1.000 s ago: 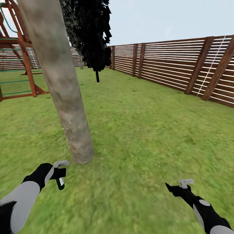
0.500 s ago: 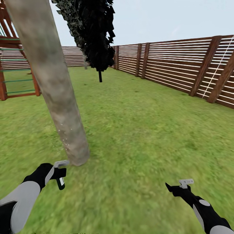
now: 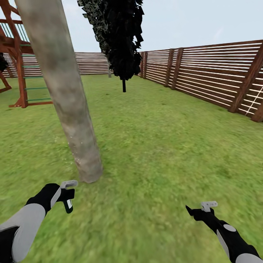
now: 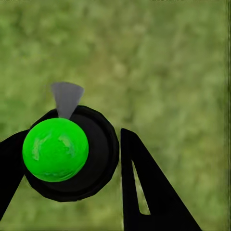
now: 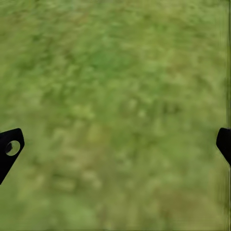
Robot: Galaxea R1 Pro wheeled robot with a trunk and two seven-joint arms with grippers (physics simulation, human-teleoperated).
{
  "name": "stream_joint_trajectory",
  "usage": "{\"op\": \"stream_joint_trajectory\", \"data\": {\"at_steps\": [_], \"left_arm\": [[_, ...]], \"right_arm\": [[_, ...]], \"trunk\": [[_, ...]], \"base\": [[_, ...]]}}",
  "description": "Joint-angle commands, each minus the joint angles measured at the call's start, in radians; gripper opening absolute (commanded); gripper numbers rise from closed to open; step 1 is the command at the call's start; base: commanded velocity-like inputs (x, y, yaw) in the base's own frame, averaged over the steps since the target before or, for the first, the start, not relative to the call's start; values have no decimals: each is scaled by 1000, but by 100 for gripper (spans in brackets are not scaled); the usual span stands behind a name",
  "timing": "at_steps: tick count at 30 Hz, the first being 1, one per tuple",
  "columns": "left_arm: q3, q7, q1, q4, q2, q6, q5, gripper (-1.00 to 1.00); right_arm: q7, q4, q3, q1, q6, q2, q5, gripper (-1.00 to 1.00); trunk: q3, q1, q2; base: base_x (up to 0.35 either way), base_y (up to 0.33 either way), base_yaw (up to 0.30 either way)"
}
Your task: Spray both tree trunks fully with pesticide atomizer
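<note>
Left gripper [image 3: 68, 199] is clamping the small dark pesticide bottle [image 3: 68, 205], near-left over the blurry green grass floor [image 3: 153, 153], just near of the thick mottled grey-tan tree trunk [image 3: 69, 98]. Right gripper [image 3: 199, 211] is hanging near-right, fingers spread wide, holding nothing. Brown slatted wooden fence [image 3: 215, 76] is running far right.

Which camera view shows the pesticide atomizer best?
The left wrist view: the pesticide atomizer is large there, seen end-on between the jaws of the left gripper, with a green top. The head view shows it small, hanging below that gripper. The right wrist view has grass.
</note>
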Motion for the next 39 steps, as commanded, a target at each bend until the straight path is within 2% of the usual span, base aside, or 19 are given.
{"op": "stream_joint_trajectory", "data": {"at_steps": [1,8,19,23,25,28,30,32,39], "left_arm": [[0,0,0,0,0,0,0,-100],[0,0,0,1,1,-1,0,-100],[1,0,0,1,2,-1,0,-100],[-2,2,1,5,-3,-6,0,-100],[-1,32,-1,6,-7,1,-3,-100],[4,130,-3,5,-11,39,-2,-100],[7,182,-3,2,-31,60,2,-100],[6,182,-2,2,-41,58,4,-100],[10,182,-3,0,-40,67,8,-100]], "right_arm": [[0,0,0,0,0,0,0,100],[0,1,0,0,0,1,0,100],[0,2,0,0,0,2,0,100],[0,0,0,0,0,1,-1,100],[1,-1,-1,0,0,0,-1,100],[2,-1,0,0,1,0,-1,100],[3,-2,-1,0,1,0,-1,100],[3,-3,-2,0,0,-4,0,100],[3,-3,-2,0,0,-6,0,100]], "trunk": [[0,0,0],[0,0,0],[0,0,0],[0,0,0],[0,0,0],[0,0,0],[0,0,0],[0,0,0],[0,0,0]], "base": [[107,-310,11],[117,-310,54],[158,-303,268],[114,-106,278],[16,-11,275],[3,-2,173],[0,0,38],[0,0,5],[109,0,-8]]}}
